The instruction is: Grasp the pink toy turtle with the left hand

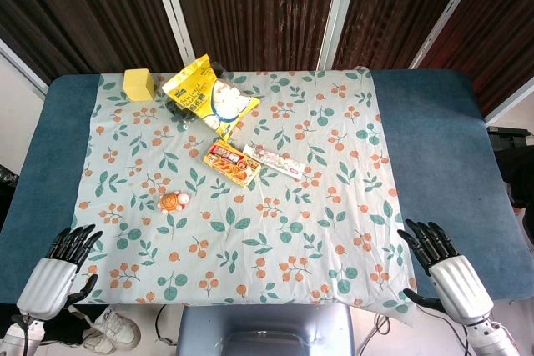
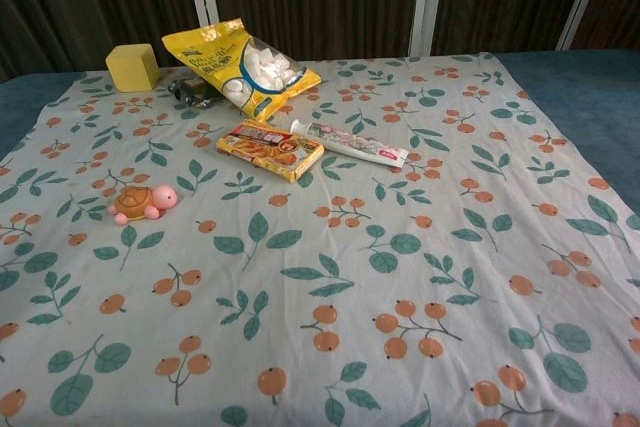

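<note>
The pink toy turtle with an orange shell lies on the floral cloth, left of centre; in the chest view the turtle faces right. My left hand hovers at the table's near left corner, fingers spread, holding nothing, well short of the turtle. At the near right corner my right hand is likewise open and empty. Neither hand shows in the chest view.
A yellow block and a yellow snack bag sit at the back left. A biscuit packet and a toothpaste tube lie mid-table. The floral cloth covers a blue table.
</note>
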Controlling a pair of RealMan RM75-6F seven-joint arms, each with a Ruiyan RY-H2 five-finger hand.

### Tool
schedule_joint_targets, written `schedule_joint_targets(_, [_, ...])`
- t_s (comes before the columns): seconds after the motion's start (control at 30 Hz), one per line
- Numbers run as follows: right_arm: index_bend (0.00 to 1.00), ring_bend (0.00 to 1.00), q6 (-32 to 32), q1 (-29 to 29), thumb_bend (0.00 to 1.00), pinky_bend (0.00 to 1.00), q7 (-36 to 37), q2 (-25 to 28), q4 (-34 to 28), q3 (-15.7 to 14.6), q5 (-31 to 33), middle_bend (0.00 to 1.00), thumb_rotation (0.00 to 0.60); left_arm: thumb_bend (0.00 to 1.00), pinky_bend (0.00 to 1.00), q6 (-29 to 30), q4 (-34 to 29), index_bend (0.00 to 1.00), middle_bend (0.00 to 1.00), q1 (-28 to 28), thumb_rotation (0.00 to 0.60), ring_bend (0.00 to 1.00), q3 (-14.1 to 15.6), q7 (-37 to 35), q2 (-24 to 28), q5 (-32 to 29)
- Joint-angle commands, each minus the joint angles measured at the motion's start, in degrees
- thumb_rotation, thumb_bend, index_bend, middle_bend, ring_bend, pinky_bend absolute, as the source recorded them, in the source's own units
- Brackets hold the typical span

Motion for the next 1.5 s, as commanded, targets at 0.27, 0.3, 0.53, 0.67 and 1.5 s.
schedule_joint_targets(0.27, [0.00, 0.00, -0.13, 0.14, 0.12, 0.00, -0.07, -0.01, -0.17, -0.29, -0.81, 0.00, 0.600, 0.39, 0.11, -3.18, 2.01, 0.00, 0.01, -2.82, 0.600, 0.02, -1.72, 0.01, -3.18, -0.38])
schedule_joint_targets(0.3, [0.00, 0.00, -0.19, 0.19, 0.12, 0.00, 0.08, 0.00, -0.26, -0.30, -0.80, 0.00, 0.600, 0.39, 0.15, -4.63, 2.67, 0.00, 0.01, -3.85, 0.600, 0.04, -2.32, 0.55, -4.13, -0.84])
schedule_joint_targets(0.53, [0.00, 0.00, -0.96, 0.72, 0.12, 0.00, -0.11, -0.49, -0.42, 0.35, -0.01, 0.00, 0.600, 0.38, 0.76, -15.41, 6.06, 0.01, 0.07, -11.91, 0.600, 0.56, -7.99, 4.19, -10.68, -6.45])
schedule_joint_targets(0.67, [0.00, 0.00, -1.58, 1.04, 0.12, 0.00, -0.46, -0.93, -0.57, 0.72, 0.60, 0.00, 0.600, 0.38, 0.98, -18.67, 11.93, 0.08, 0.15, -16.13, 0.600, 0.83, -11.74, 3.60, -16.93, -9.61])
schedule_joint_targets(1.5, [0.00, 0.00, -1.50, 1.41, 0.12, 0.00, 0.55, -0.51, -0.73, 1.20, 1.70, 0.00, 0.600, 0.39, 1.00, -22.84, 35.46, 0.35, 0.37, -24.92, 0.600, 0.97, -13.52, 8.74, -34.89, -15.85])
